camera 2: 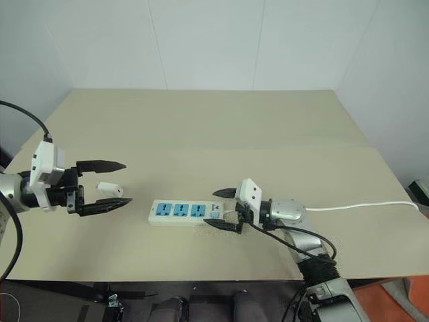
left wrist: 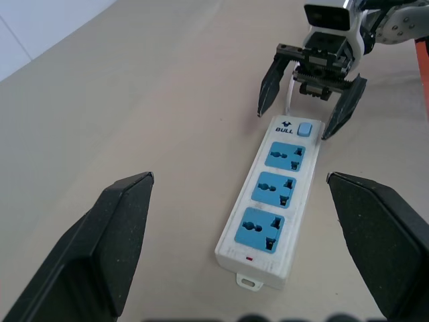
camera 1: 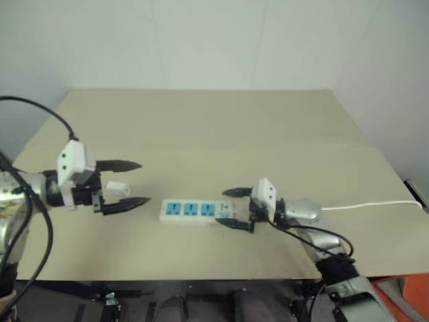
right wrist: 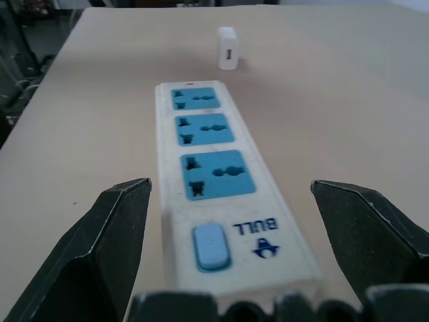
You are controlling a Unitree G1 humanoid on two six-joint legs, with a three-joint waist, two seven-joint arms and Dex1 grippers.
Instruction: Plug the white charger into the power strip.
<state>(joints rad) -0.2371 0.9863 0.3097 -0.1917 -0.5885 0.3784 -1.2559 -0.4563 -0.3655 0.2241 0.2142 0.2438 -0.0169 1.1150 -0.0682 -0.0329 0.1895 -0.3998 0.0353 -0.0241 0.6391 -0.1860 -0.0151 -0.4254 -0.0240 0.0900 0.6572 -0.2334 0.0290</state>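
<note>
The power strip (camera 1: pixel 191 211) lies flat on the table, its three blue sockets facing up. The white charger (camera 2: pixel 112 188) sits on the table just past the strip's left end, also seen as the charger (right wrist: pixel 228 48). My left gripper (camera 1: pixel 127 184) hangs open over that spot. In the eye views the charger shows between its wide-spread fingers, with nothing gripped. My right gripper (camera 1: pixel 222 208) is open at the strip's right end, one finger on each side of the blue switch (right wrist: pixel 210 247).
A thin white cord (camera 1: pixel 369 205) runs from the strip's right end to the table's right edge. The beige table (camera 1: pixel 221 127) stretches bare behind the strip. A black cable (camera 1: pixel 40 111) loops over my left arm.
</note>
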